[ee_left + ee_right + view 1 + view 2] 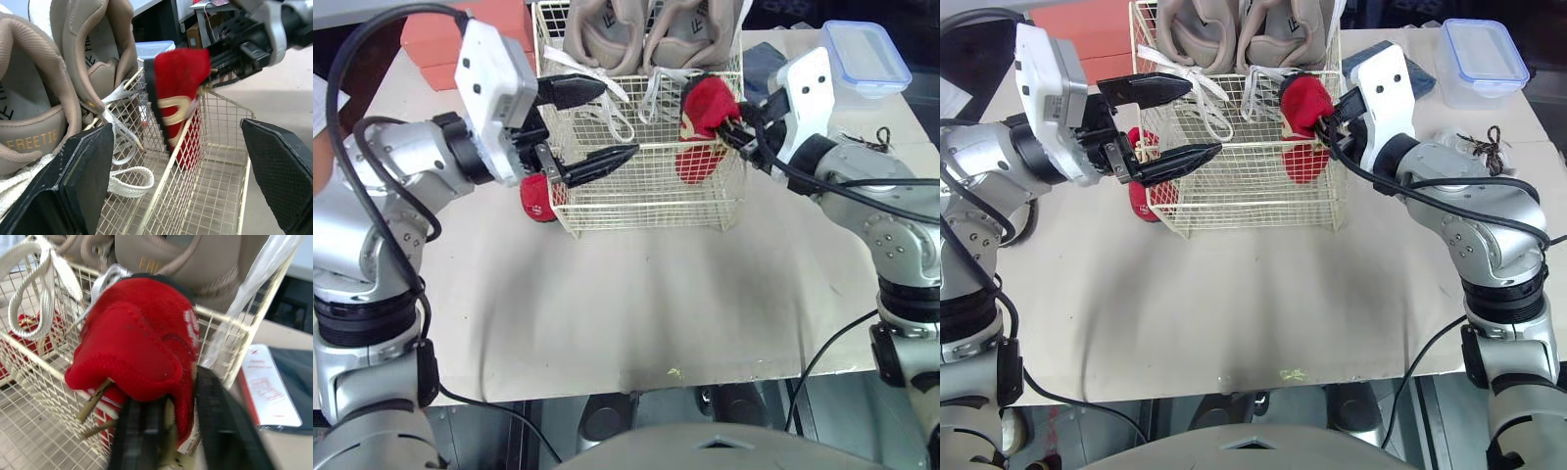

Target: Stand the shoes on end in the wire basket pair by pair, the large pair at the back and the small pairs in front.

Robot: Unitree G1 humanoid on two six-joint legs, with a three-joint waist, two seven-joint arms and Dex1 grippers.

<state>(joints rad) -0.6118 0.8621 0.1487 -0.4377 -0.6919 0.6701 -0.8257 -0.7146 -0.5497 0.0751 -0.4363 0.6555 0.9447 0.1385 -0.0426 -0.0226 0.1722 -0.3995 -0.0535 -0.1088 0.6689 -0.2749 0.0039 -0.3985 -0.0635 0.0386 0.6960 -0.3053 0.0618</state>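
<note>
Two large beige sneakers stand on end, side by side, against the back wall of the wire basket, their white laces hanging down inside it. The right gripper reaches in at the basket's right side, its fingers closed on the upper part of a small red shoe. That shoe stands upright at the right front corner, its top above the rim and its lower end down inside against the right wall. The left gripper hovers at the basket's left front corner with its fingers spread wide and nothing between them, one finger over the rim and the other in front of the front wall. A second small red shoe lies on the table outside the basket, touching or just beside its left front corner. A clear plastic container with a blue lid sits at the table's far right, well apart from the basket.
</note>
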